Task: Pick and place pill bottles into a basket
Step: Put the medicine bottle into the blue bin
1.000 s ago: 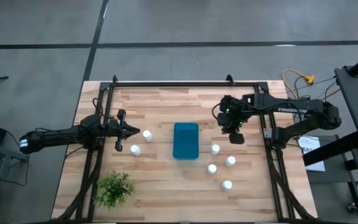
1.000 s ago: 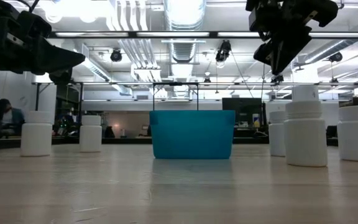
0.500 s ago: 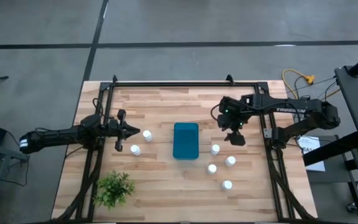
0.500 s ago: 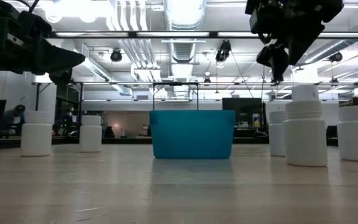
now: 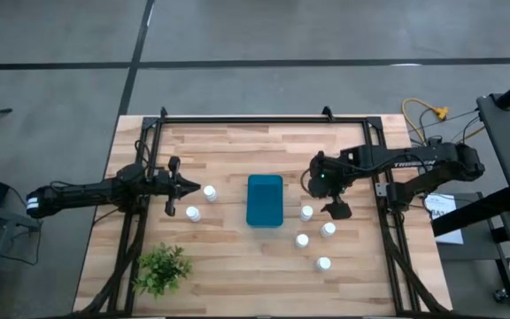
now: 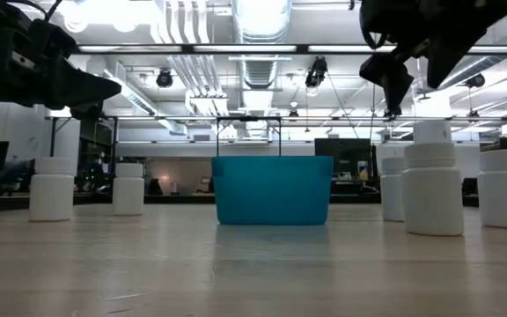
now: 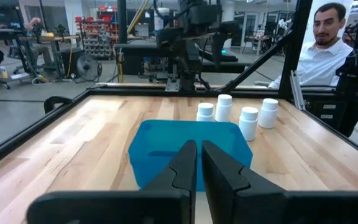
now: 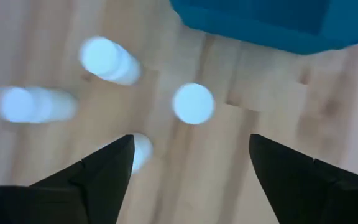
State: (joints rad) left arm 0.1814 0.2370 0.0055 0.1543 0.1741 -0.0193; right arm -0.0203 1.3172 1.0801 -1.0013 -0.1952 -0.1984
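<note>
Small teal-blue rectangular plastic basket [image 5: 265,200] at table centre, nothing visible inside. Four tiny white capped pill bottles [image 5: 306,213] at its 4 o'clock, two [image 5: 210,192] at 9 o'clock. Right gripper [image 8: 188,163] spread wide above the right group, holding nothing. Left gripper [image 7: 199,163] pinched closed, empty, at 9 o'clock.

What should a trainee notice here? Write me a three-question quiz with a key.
1. True or false: the basket is empty.
2. How many bottles stand on the right arm's side of the basket? A) two B) four C) six
3. Fill in: the right gripper hangs over those bottles with its fingers ____.
Key: 1 true; 2 B; 3 open.
</note>
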